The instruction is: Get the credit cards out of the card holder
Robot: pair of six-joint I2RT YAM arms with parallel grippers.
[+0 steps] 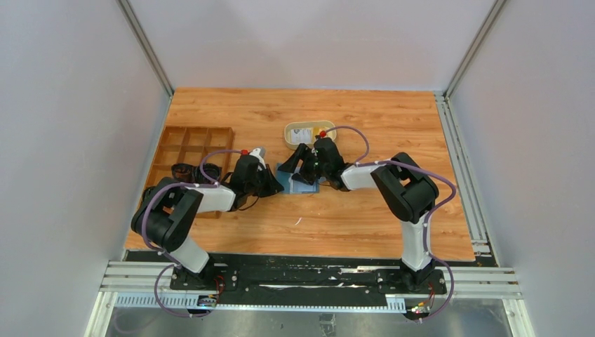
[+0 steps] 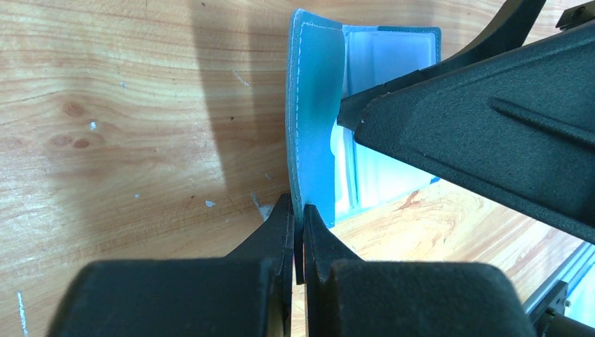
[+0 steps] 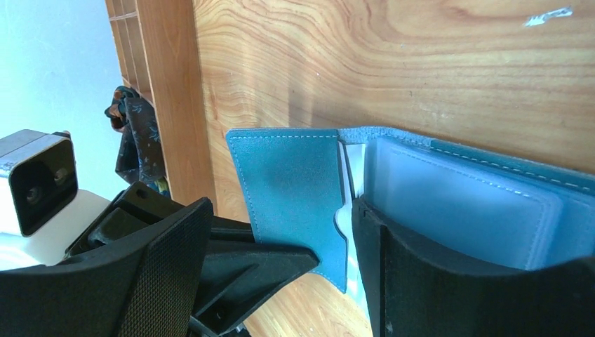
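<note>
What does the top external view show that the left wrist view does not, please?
Only the top external view shows the oval beige tray beyond the card holder, the wooden compartment box at the left, and both arms whole. Only the left wrist view shows the left gripper shut on the edge of the card holder's raised flap, and the clear pockets inside. Both show the open card holder on the wooden table, with the right gripper reaching into it.

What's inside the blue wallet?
Inside the wallet you can see pale, cloudy plastic pockets and a thin white edge, maybe a card. The right fingers cover the lower part, so what's there is hidden.
</note>
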